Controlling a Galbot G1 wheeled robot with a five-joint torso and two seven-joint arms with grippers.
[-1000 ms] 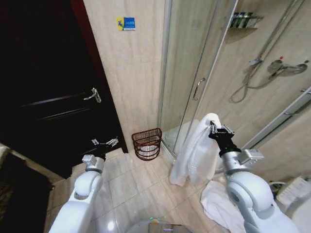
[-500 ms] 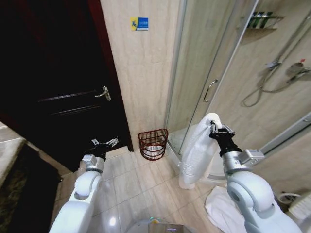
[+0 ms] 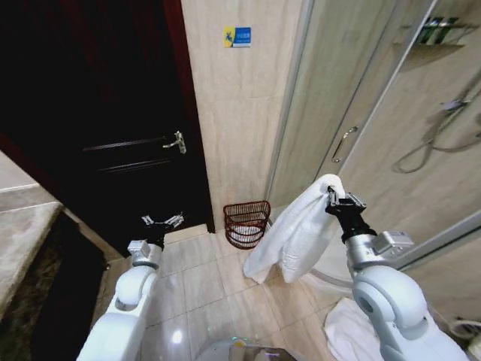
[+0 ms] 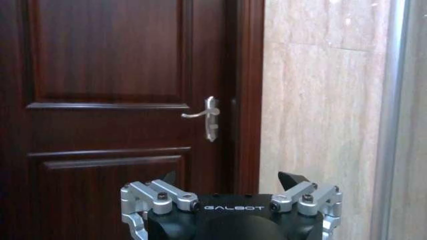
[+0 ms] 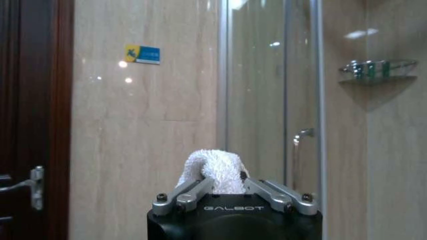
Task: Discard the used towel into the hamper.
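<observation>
Fingers [image 5: 190, 195] of the right gripper [image 3: 340, 200] are clamping the top fold of the white towel [image 3: 294, 235], which is hanging free above the tiled floor [image 3: 214, 289] in front of the shower door [image 3: 342, 113]. Left gripper [image 3: 163, 222] is hovering low near the dark door [image 3: 98, 128], fingers spread apart and gripping nothing. The hamper [image 3: 246, 222] is sitting on the floor against the tiled wall [image 3: 240, 120], between door and shower, near the towel's hanging end but apart from it.

The white towel [image 3: 297, 233] is soft looped cloth. The small dark red-brown basket [image 3: 246, 223] looks like thin wire. The dark brown door [image 4: 113, 100] is glossy wood, the beige floor tiles [image 3: 203, 289] shine.
</observation>
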